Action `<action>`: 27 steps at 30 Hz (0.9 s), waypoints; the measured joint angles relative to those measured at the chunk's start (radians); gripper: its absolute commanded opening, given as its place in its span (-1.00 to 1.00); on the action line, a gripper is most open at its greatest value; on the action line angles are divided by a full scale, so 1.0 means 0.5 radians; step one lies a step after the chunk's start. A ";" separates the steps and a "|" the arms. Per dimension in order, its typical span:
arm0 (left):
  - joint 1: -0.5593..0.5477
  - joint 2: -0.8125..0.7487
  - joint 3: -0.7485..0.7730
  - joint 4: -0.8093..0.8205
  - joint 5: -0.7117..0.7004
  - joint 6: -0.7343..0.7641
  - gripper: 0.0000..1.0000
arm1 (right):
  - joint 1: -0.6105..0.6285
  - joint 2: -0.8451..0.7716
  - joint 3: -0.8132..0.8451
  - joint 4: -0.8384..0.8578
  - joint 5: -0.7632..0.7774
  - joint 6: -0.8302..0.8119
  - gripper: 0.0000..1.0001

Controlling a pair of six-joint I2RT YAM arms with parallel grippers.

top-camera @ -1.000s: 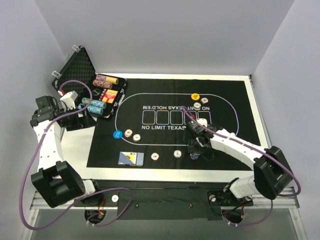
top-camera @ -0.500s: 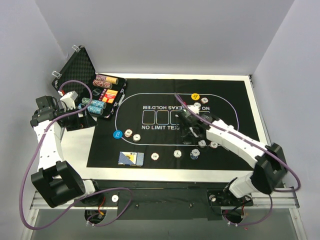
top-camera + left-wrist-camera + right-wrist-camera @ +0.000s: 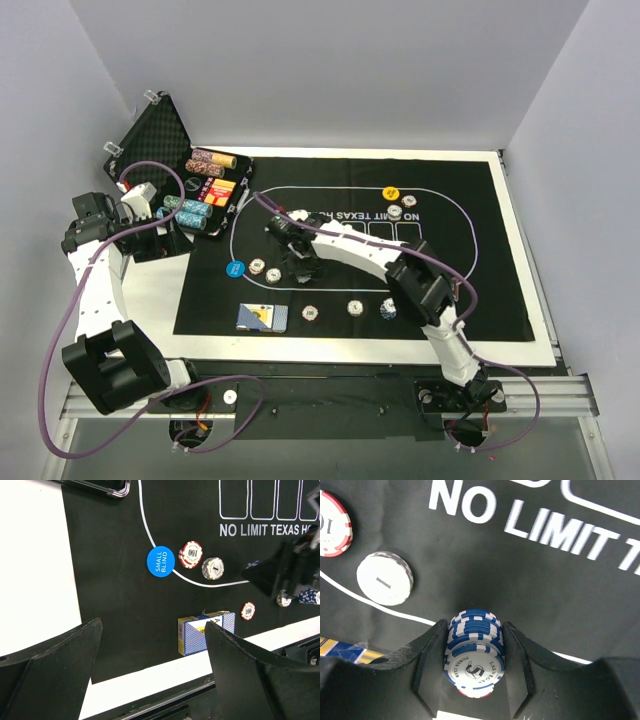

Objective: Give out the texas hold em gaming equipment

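Note:
My right gripper [image 3: 474, 666] is shut on a stack of blue-and-white poker chips [image 3: 475, 650], held just above the mat beside a white chip [image 3: 385, 578] and a red-edged chip [image 3: 332, 525]. From above, it [image 3: 295, 265] hovers right of the blue small-blind button [image 3: 235, 267] and two chips [image 3: 265, 270]. The blue-backed card deck [image 3: 262, 317] lies near the mat's front edge, with single chips [image 3: 310, 314] to its right. A yellow button [image 3: 391, 193] and chips [image 3: 400, 206] sit at the far right. My left gripper [image 3: 154, 625] is open and holds nothing, high over the left side.
The black felt mat [image 3: 480, 230] covers most of the white table. An open black case [image 3: 160, 140] with rolls of chips [image 3: 205, 190] stands at the back left, under my left arm. My right arm stretches across the mat's middle.
My right arm has swept left across the mat with the blue chip stack, from the right side to beside the small-blind button. The left arm has not moved.

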 measured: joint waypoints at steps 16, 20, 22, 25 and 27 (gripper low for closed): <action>0.000 0.011 -0.008 0.004 -0.001 0.008 0.90 | 0.065 0.279 0.224 0.020 -0.098 0.040 -0.40; 0.000 0.018 -0.008 0.004 -0.001 0.008 0.90 | 0.065 0.285 0.227 0.047 -0.135 0.041 -0.29; 0.000 0.019 -0.008 0.004 -0.001 0.008 0.90 | 0.065 0.300 0.252 0.047 -0.145 0.041 -0.18; 0.000 0.020 -0.008 0.004 -0.002 0.008 0.90 | 0.065 0.309 0.267 0.059 -0.179 0.047 -0.07; 0.000 0.021 -0.008 0.004 -0.002 0.008 0.90 | 0.065 0.310 0.269 0.063 -0.192 0.047 0.00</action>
